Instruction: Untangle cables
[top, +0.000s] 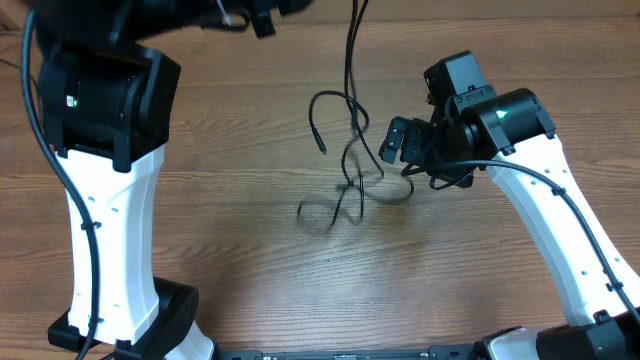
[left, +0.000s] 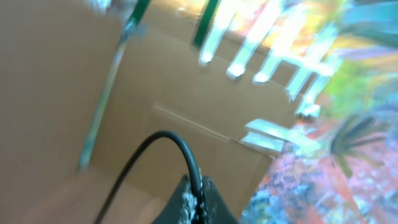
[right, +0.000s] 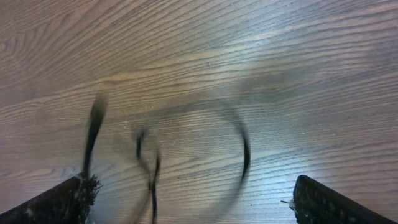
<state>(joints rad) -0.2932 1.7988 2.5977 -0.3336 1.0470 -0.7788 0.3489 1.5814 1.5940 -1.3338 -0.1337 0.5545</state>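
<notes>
In the overhead view, the cables are seen as a loose knot of loops above the middle of the table, with one plug end hanging free toward the upper left of the knot. Two raised strands are drawn up from the knot and out through the upper edge of the frame, probably so that they can be pulled clear of the others. The left arm is lifted high at the upper left, and its claw cannot be made out clearly here. The right claw is held well above the table, just right of the knot, probably so that the remaining loops can be pinned or taken. In the left wrist view, what the overhead view leaves out is supplied: the left claw is closed tight at the lower middle of the frame, and a raised strand is pinched in it, arching up and to the lower left. Only blurred cardboard and bright colours are shown behind, and no table. In the right wrist view, the right claw is shown spread fully wide with nothing held, its fingers at the lower corners. Blurred loops of the cables are seen hanging above the wood between them, though contact cannot be judged.
</notes>
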